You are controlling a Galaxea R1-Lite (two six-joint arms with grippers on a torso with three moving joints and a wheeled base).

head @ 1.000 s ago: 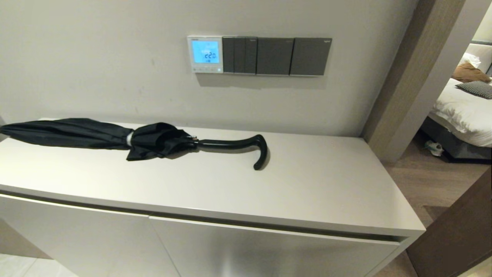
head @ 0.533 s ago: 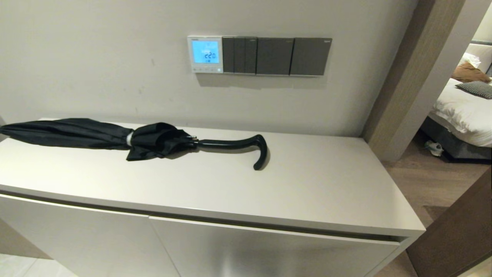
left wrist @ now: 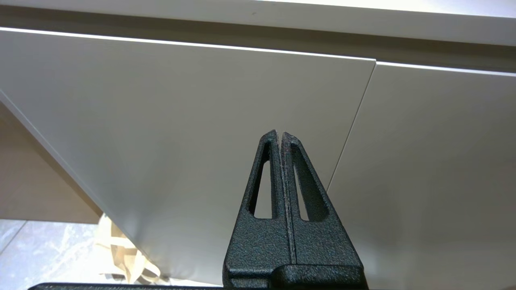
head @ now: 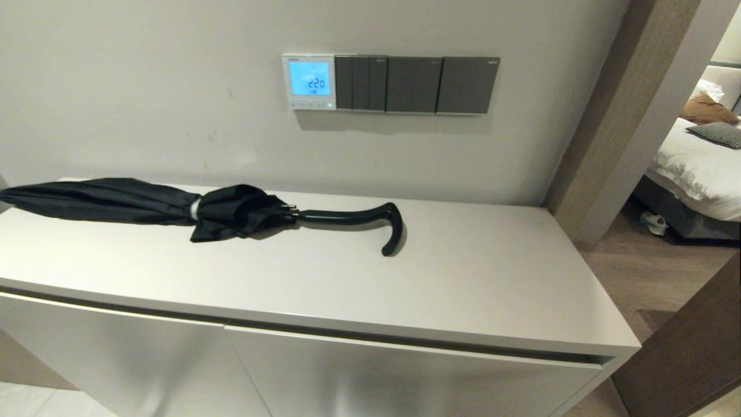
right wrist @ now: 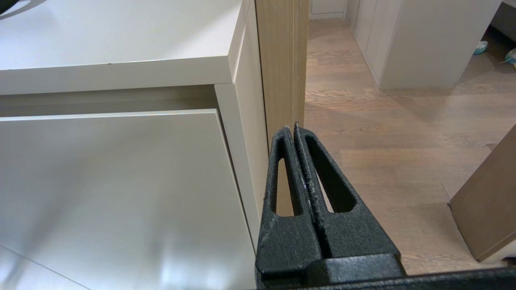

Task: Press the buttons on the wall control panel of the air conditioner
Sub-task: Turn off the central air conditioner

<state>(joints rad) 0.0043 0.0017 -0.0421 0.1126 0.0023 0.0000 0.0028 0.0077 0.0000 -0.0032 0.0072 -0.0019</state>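
Note:
The white wall control panel (head: 309,81) hangs on the wall above the cabinet, its light-blue screen lit with digits. A row of tiny pale buttons (head: 311,105) runs along its bottom strip. Neither gripper shows in the head view. My left gripper (left wrist: 279,135) is shut and empty, low in front of the white cabinet doors. My right gripper (right wrist: 293,129) is shut and empty, low beside the cabinet's right end, near a wooden post.
Dark grey switch plates (head: 417,84) sit right of the panel. A folded black umbrella (head: 173,207) with a hooked handle lies on the white cabinet top (head: 463,278) below the panel. A wooden door frame (head: 619,116) and a bedroom are at the right.
The digits on the panel's screen read a little more clearly now. Nothing else has moved.

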